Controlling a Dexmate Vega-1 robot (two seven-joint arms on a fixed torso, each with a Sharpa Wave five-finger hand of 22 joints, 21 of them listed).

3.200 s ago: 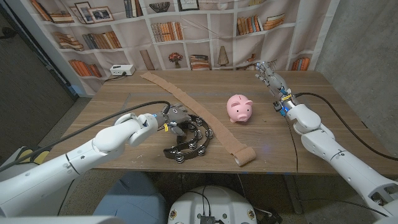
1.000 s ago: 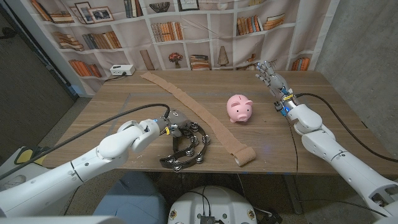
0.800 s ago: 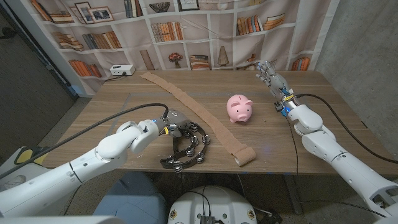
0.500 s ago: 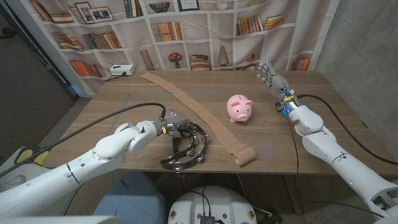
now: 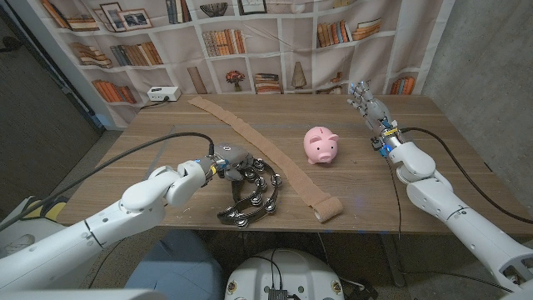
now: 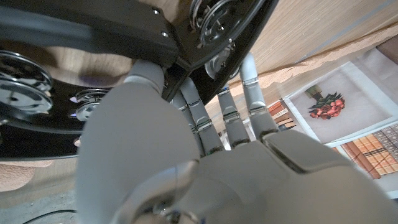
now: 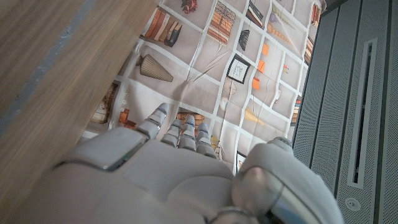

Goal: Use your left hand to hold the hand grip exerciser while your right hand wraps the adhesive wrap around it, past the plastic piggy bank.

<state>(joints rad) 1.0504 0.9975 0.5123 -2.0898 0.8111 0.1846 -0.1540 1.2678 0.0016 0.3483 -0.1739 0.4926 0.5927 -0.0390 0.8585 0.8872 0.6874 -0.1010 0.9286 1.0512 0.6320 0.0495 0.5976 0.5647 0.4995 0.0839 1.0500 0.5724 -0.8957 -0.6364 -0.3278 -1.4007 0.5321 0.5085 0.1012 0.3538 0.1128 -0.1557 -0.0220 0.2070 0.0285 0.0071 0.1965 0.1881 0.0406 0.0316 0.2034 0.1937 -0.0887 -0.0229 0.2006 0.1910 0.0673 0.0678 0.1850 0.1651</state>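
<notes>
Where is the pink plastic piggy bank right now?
In the head view, the pink plastic piggy bank stands mid-table, right of the tan adhesive wrap strip and nearer the right hand.

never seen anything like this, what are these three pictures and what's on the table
This is a two-armed robot with human-like hands, standing at a wooden table. The wide picture comes from a camera on its head, looking down over both arms. The other two come from cameras on its wrists, looking along the palm of each hand, so they appear turned around.

On the table lie a black half-moon ring with metal jingles (the task calls it a hand grip exerciser), a long tan adhesive wrap ending in a roll, and a pink piggy bank.

The left hand has its fingers on the black ring; the left wrist view shows them against its frame. The right hand is raised at the far side, fingers apart, holding nothing.
</notes>
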